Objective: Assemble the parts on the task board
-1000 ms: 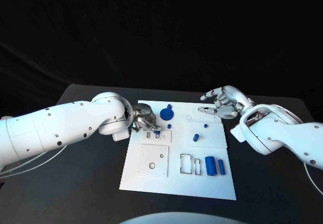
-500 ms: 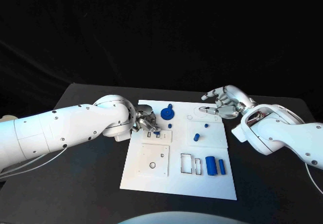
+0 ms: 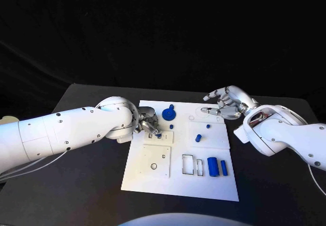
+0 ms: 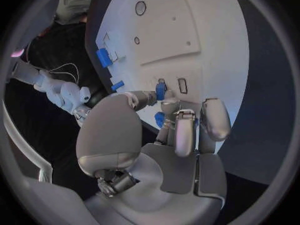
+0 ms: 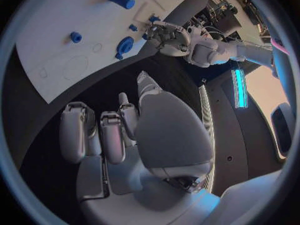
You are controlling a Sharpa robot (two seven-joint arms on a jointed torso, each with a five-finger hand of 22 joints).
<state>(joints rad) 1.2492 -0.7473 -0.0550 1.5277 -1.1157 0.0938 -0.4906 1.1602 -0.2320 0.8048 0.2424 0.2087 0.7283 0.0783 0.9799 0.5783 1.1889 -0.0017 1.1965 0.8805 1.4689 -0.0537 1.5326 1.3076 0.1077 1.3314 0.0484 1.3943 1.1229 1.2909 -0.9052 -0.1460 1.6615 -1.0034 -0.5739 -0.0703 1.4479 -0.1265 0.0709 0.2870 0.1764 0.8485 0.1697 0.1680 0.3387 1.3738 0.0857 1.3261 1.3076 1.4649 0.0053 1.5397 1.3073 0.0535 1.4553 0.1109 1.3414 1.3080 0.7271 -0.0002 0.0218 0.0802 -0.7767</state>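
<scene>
Desk (image 3: 81,188): black, matte, one unit, lay beneath both robot hands and extended outward on either side of them. Backdrop (image 3: 163,42): black cloth, hung beyond the desk's far edge.

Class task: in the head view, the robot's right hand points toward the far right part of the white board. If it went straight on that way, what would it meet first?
Probably the bare surface of the task board near its far right corner. The right hand hovers there with fingers apart, holding nothing; it is well above the board.

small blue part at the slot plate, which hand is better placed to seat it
Left. The left hand already pinches the small blue part right at the slot plate. The right hand hovers empty at the task board's far right corner.
</scene>
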